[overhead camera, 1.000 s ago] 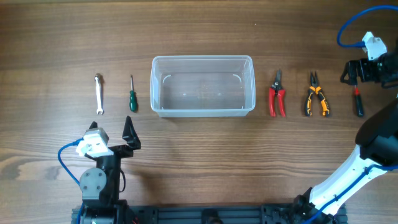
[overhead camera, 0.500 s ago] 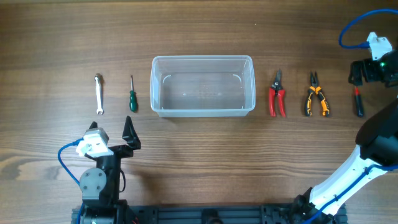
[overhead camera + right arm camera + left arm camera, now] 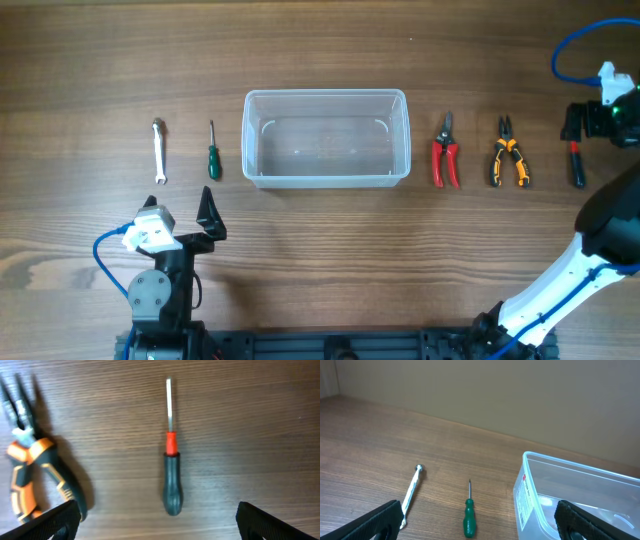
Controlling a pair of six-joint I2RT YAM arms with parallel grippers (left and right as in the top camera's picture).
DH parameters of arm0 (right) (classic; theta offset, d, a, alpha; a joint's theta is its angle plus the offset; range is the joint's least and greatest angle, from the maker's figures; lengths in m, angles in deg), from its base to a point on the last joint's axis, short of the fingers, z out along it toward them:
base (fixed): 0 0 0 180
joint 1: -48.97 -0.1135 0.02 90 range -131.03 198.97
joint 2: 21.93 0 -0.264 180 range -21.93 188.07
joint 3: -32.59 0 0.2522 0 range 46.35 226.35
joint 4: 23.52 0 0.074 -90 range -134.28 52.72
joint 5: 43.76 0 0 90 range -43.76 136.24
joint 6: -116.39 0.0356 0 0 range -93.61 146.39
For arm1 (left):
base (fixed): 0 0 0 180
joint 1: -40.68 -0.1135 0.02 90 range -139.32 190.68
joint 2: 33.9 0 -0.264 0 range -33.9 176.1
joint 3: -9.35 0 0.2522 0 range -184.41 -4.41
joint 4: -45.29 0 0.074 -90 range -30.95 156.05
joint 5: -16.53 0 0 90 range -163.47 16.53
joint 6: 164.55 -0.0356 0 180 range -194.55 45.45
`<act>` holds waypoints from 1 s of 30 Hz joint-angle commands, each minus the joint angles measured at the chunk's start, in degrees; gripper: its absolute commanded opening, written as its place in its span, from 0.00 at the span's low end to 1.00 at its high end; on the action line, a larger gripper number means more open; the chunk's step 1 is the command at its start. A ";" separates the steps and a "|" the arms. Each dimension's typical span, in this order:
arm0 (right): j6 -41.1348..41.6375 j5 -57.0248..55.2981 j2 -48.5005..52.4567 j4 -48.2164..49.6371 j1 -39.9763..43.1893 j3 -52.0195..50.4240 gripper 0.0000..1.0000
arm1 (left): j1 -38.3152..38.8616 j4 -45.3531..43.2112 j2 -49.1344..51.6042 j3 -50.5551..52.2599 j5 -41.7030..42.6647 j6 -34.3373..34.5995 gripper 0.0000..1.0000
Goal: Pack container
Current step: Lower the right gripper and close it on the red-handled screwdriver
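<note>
The container (image 3: 326,138) sat empty at mid-table between the green screwdriver (image 3: 212,155) and the red cutters (image 3: 446,160), probably light, stiff and slick-walled, best taken by its thick rim, while the left gripper (image 3: 211,218) and the right gripper (image 3: 583,121) both gaped wide, holding nothing.

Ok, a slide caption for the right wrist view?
Open right gripper hovers over a red-and-black screwdriver, orange-handled needle-nose pliers beside it on the wooden table.
</note>
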 commanded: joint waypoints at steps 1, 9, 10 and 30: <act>-2.03 0.94 2.23 1.05 1.16 -0.74 1.00 | -0.37 -0.35 -0.42 0.42 0.28 0.31 1.00; -4.87 1.84 5.81 0.79 1.81 -0.74 1.00 | -0.37 -0.33 -0.42 0.42 0.28 0.31 1.00; -5.35 1.81 6.25 0.63 1.77 -0.76 1.00 | -0.37 -0.35 -0.42 0.42 0.28 0.31 1.00; -3.69 -1.97 10.99 0.17 1.73 -0.81 1.00 | -0.37 -0.33 -0.42 0.42 0.28 0.31 1.00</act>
